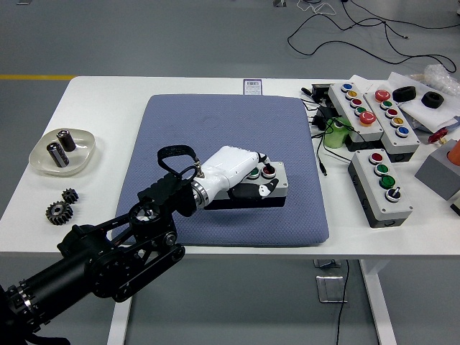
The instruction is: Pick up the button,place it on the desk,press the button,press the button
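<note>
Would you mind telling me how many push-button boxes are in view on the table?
4. One lies on the blue mat under the left hand: box. Two sit side by side at the far right. One lies nearer, right of the mat.

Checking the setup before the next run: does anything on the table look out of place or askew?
Nothing looks damaged or spilled. The button box lies flat on the blue mat, under the left hand. Loose black cables clutter the table's far right side.
</note>
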`<move>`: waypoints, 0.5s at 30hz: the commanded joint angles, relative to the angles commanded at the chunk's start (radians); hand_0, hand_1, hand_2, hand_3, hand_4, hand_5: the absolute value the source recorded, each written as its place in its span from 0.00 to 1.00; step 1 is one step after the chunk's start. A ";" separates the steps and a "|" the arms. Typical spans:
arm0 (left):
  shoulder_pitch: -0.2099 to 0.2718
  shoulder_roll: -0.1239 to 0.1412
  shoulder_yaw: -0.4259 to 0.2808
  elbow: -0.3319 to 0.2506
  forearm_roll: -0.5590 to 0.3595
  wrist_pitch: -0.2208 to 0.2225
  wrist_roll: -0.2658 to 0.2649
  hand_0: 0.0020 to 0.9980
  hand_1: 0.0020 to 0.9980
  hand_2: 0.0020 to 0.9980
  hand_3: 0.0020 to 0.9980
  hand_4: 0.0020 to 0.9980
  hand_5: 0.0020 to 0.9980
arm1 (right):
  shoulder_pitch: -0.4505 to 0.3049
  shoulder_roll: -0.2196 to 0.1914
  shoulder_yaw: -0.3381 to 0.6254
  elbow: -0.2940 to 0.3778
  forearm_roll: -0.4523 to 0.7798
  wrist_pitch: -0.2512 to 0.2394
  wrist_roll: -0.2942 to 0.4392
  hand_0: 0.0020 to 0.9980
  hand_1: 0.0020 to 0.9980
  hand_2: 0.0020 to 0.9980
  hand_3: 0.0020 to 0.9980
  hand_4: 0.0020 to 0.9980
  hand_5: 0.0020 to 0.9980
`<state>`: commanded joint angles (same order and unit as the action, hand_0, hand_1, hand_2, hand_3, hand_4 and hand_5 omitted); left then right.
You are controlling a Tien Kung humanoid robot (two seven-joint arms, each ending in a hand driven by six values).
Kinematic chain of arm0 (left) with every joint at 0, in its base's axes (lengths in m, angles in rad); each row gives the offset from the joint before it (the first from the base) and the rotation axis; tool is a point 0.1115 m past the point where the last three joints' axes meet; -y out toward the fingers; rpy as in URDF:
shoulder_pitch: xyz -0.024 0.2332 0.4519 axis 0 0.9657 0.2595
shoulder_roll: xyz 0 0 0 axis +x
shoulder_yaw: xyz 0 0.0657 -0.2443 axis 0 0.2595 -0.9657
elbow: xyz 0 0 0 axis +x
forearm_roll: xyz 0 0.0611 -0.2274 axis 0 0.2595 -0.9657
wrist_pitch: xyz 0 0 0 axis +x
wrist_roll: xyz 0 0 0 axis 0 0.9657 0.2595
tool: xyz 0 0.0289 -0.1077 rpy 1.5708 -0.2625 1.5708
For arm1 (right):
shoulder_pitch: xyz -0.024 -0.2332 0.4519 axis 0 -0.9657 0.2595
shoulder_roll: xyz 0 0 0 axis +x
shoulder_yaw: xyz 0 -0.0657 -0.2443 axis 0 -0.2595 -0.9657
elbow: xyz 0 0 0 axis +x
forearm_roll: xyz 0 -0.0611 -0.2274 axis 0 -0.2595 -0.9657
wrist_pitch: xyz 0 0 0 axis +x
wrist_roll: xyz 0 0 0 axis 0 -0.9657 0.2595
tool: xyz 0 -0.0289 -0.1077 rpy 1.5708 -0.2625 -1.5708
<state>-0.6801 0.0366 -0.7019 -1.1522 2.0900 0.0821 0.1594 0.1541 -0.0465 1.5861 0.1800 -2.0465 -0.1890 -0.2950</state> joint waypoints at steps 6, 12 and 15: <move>0.041 0.015 -0.150 -0.083 -0.016 -0.078 0.045 0.05 0.19 0.26 0.75 0.67 1.00 | -0.003 0.001 0.000 0.000 0.002 0.000 0.001 0.67 0.65 0.68 0.63 0.31 0.17; 0.079 0.035 -0.285 -0.070 -0.059 -0.061 0.075 0.05 0.19 0.26 0.75 0.67 1.00 | -0.003 0.001 0.001 0.000 0.001 0.000 0.001 0.67 0.65 0.68 0.63 0.31 0.17; 0.095 0.039 -0.352 -0.037 -0.010 -0.015 0.154 0.11 0.30 0.36 0.77 0.68 1.00 | -0.003 0.002 0.003 0.000 0.002 -0.001 0.001 0.67 0.65 0.68 0.63 0.31 0.17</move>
<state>-0.5850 0.0756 -1.0542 -1.1896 2.0800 0.0673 0.3133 0.1512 -0.0445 1.5889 0.1800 -2.0448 -0.1896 -0.2935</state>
